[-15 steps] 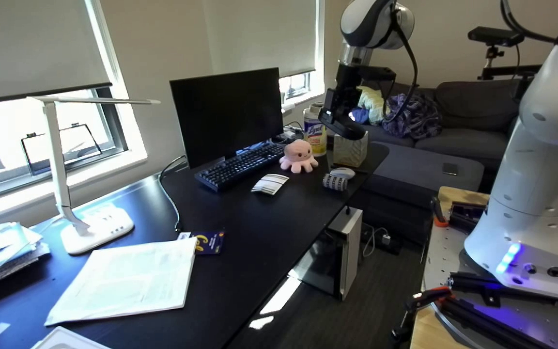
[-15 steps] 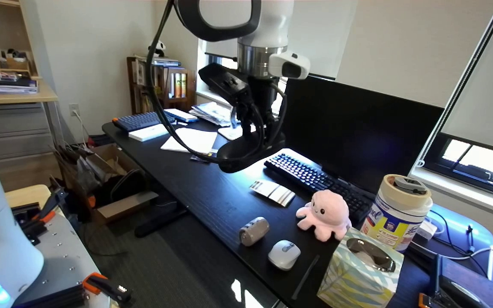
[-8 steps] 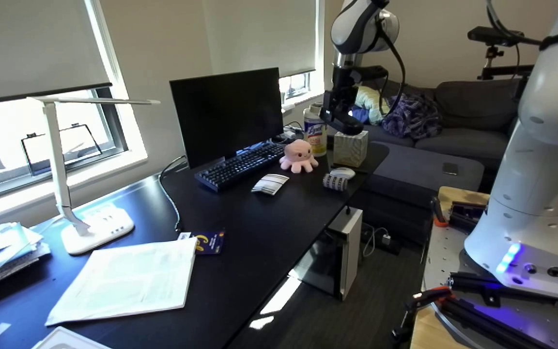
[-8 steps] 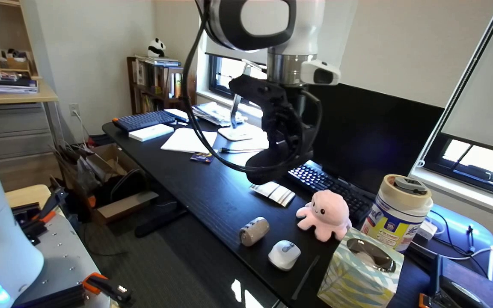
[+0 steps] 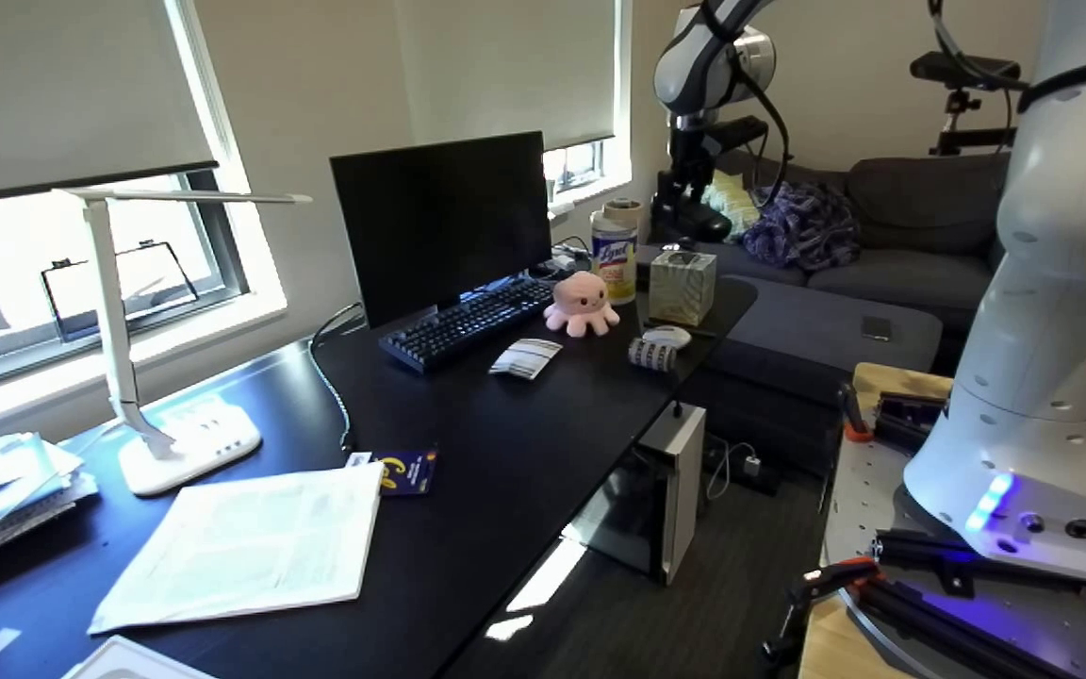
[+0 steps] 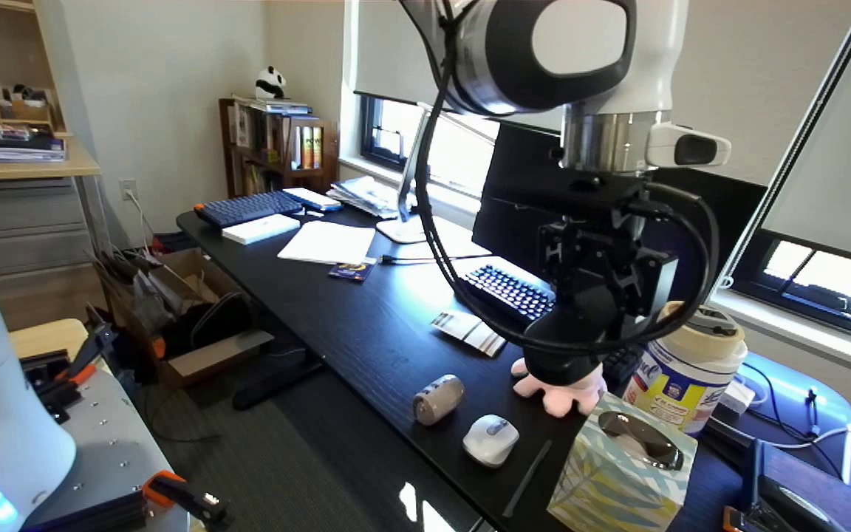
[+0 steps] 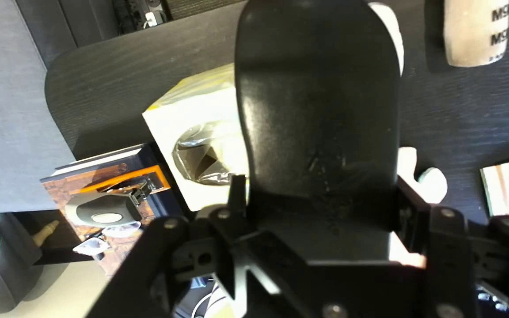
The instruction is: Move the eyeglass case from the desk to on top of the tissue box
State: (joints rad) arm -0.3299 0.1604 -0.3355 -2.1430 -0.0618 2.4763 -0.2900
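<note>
End effector [image 7: 323, 198] nearer tissue box [image 6: 614, 476]

In an exterior view, the camera looks down along the table [image 5: 477, 490] toward the couch [image 5: 920, 217], paper sheets [image 5: 251, 542] close by and the robot base [image 5: 1043, 453] at the right edge. In an exterior view, the camera looks down over the tissue box [image 6: 617, 473], close in front, toward the bookcase [image 6: 227, 144], with the robot base at the left edge. From opposite ends, both exterior views share the monitor [image 5: 453, 226] and plush octopus [image 5: 581, 304]. The wrist view looks down past the gripper [image 7: 323, 203], the eyeglass case [image 7: 318, 123] close to the camera; all three views share the tissue box.
</note>
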